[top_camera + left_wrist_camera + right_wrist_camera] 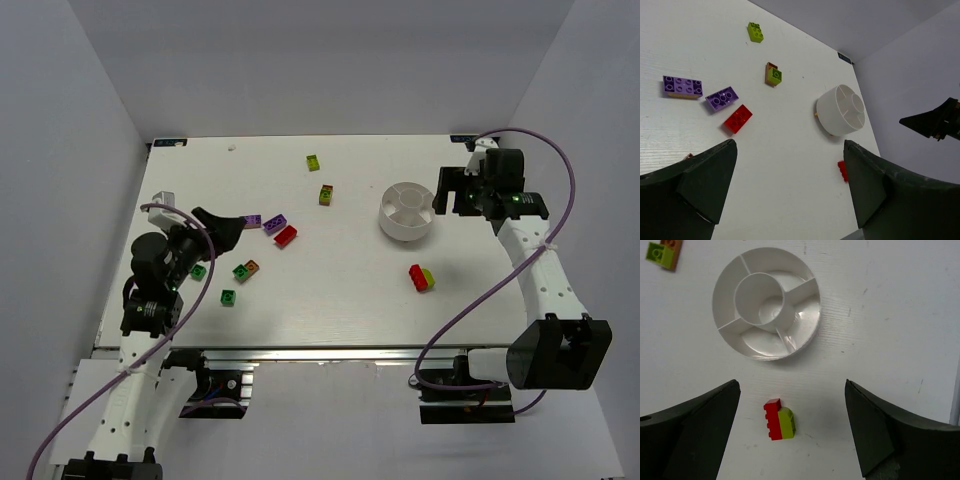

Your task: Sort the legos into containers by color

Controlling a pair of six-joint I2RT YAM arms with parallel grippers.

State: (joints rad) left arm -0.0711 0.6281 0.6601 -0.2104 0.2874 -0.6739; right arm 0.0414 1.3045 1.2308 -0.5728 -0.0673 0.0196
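The left gripper (224, 226) hung with its jaws spread wide, holding nothing, above the left part of the table (330, 300). Near it lay three green legos (228, 297), one of them joined to an orange piece. Two purple legos (275, 223) and a red lego (285, 236) lay just to the right. Further right were two yellow-green legos (313, 162). Then came the divided white bowl (405, 232), with a joined red and yellow-green lego (779, 419) on the table near it. The right gripper (792, 385) hovered beside the bowl, jaws wide and holding nothing.
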